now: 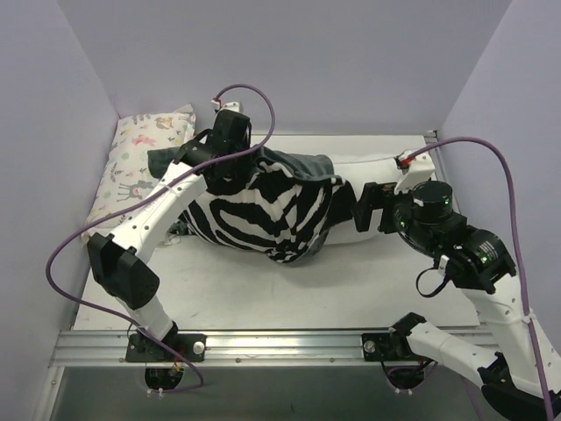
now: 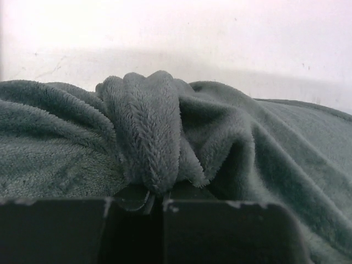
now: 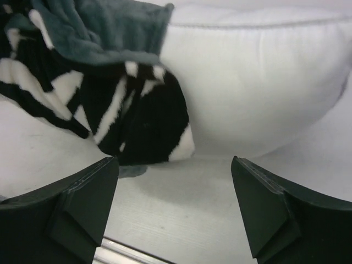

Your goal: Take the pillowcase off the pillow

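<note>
While my left gripper point(image 2: 157, 193) pinches a bunched fold of the grey-green pillowcase point(image 2: 148, 132) tight, my right gripper point(image 3: 173, 203) hangs high over the bench point(image 3: 181, 220), spread wide and holding nothing. The pillowcase lies mid-bench, its zebra-striped lining turned outward, heaped at the left end of the white pillow point(image 3: 258, 82), whose right part lies bare.
</note>
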